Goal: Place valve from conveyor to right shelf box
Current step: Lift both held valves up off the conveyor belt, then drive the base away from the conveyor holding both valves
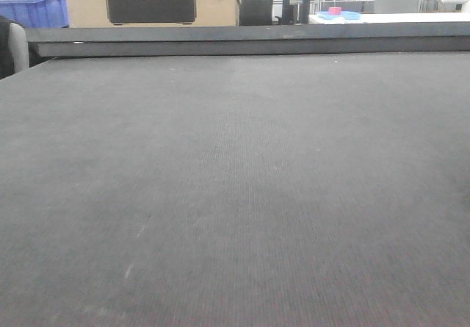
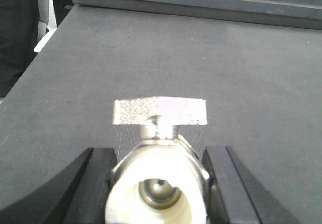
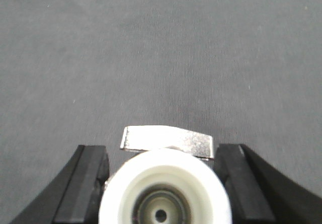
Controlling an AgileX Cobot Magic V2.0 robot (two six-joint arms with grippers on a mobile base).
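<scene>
The conveyor (image 1: 235, 180) fills the front view as a wide dark grey woven belt, with a raised dark rail (image 1: 250, 39) along its far edge; no gripper or valve shows there. In the left wrist view my left gripper (image 2: 160, 156) is shut on a valve (image 2: 157, 183), a metal body with a white end and a flat silver handle (image 2: 159, 112), held above the belt (image 2: 176, 58). In the right wrist view my right gripper (image 3: 163, 153) is shut on another valve (image 3: 163, 191), white-capped, its silver handle (image 3: 166, 141) on top. The right shelf box is out of view.
Beyond the rail stand a blue crate (image 1: 33, 7) at the left, a cardboard box (image 1: 150, 0) with a dark panel, and a white table (image 1: 389, 17) carrying a small pink object (image 1: 335, 11). The belt's left edge (image 2: 35, 68) drops off beside my left gripper.
</scene>
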